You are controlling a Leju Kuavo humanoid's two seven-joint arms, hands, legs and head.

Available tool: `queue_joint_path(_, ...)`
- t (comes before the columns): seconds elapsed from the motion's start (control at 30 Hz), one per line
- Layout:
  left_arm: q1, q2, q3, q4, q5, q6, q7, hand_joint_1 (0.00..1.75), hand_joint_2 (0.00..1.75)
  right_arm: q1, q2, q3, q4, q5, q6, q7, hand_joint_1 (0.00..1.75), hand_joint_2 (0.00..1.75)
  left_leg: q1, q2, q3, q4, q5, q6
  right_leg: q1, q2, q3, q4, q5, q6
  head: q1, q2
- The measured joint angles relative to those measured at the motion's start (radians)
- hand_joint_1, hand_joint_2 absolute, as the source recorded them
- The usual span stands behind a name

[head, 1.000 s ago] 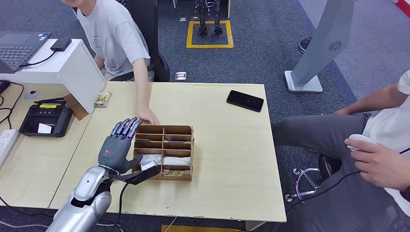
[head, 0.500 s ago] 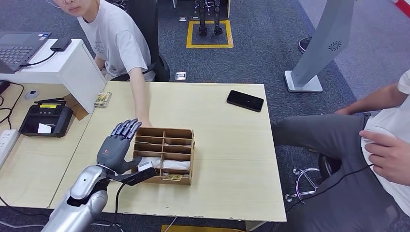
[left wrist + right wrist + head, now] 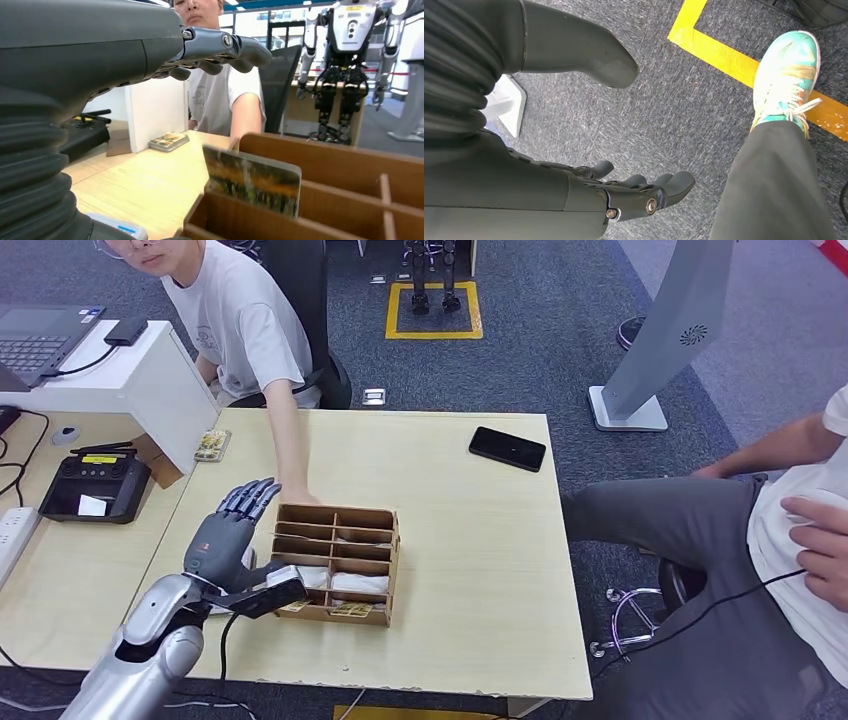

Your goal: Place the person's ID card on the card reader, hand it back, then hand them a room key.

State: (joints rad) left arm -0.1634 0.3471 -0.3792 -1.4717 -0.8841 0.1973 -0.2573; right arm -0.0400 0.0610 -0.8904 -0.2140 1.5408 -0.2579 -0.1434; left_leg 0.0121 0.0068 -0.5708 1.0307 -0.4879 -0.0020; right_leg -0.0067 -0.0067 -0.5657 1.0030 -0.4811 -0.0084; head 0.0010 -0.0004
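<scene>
- Card (image 3: 252, 181) upright in near-left compartment of wooden box (image 3: 338, 562) on desk (image 3: 470, 540)
- Left hand (image 3: 228, 535) beside box, fingers (image 3: 250, 497) spread, empty
- Right hand (image 3: 624, 195) over floor, fingers loosely apart, holding nothing
- Person's hand (image 3: 300, 496) at box's far edge

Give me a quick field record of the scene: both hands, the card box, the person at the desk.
left hand: open, fingers spread, beside the wooden box, holding nothing
right hand: hanging over the carpet, holding nothing
wooden box: on the table, divided into compartments, cards inside
card: stands upright in a near compartment
person's hand: rests on the table at the box's far corner
black phone: lies flat at the table's far side
</scene>
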Motion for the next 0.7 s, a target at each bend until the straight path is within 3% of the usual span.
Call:
queue_joint_path(0.27,0.005,0.05,0.037,-0.097,0.068,-0.042,-0.02,0.0,1.75,0.0,0.0,0.0,0.0,0.0,0.0,-0.001,0.0,1.75,0.0,0.0,0.0,0.0,0.0,0.0,0.0,0.0,0.0,0.0,0.0,0.0,0.0,0.0)
queue_joint_path(0.7,0.036,0.093,0.05,-0.168,0.151,-0.103,-0.061,0.0,1.75,0.0,0.0,0.0,0.0,0.0,0.0,-0.003,0.0,1.75,0.0,0.0,0.0,0.0,0.0,0.0,0.0,0.0,0.0,0.0,0.0,0.0,0.0,0.0)
